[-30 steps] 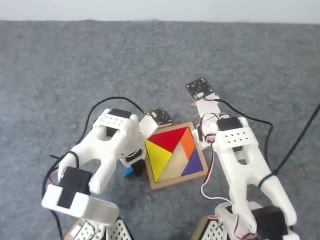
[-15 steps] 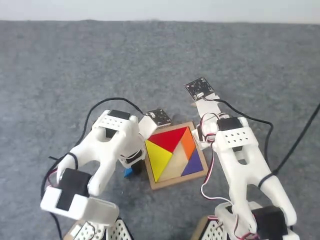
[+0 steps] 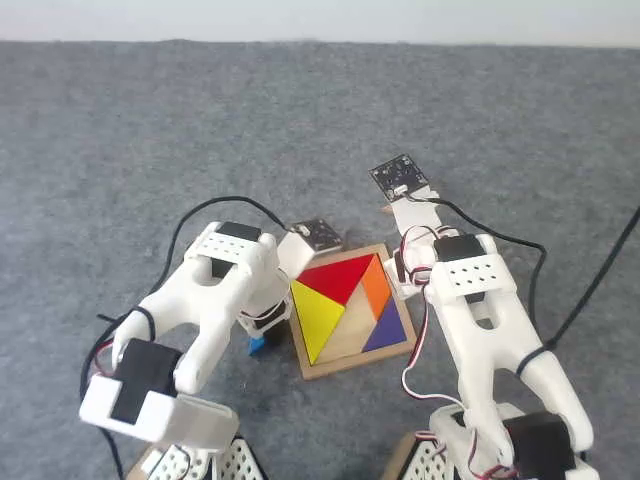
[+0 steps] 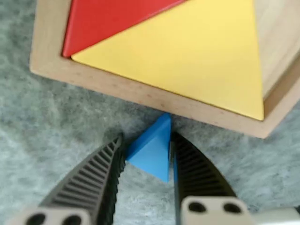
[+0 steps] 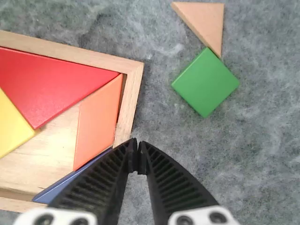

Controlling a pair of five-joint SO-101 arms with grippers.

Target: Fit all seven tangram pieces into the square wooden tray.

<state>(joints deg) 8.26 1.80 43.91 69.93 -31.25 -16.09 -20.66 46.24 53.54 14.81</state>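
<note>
Your blue triangle (image 4: 151, 152) lies on the carpet (image 4: 47, 131), pinched between the fingers of the left claw (image 4: 146, 138), with its tip right up against the wooden tray (image 4: 140, 96) just ahead (a red triangle (image 4: 108, 18) and a yellow triangle (image 4: 197, 56) lie inside). Your right claw (image 5: 138, 143) is closed on nothing at the tray's far rim, by the orange piece (image 5: 96, 122). Beyond it, a green square (image 5: 205, 82) and a tan triangle (image 5: 202, 19) sit just beside each other.

Grey felt table (image 3: 150, 150) bearing tangram parts.
On it: square wooden tray (image 3: 350, 366), blue triangle (image 4: 150, 150) against its rim, green square (image 5: 205, 81) touching a tan triangle (image 5: 202, 22).
</note>
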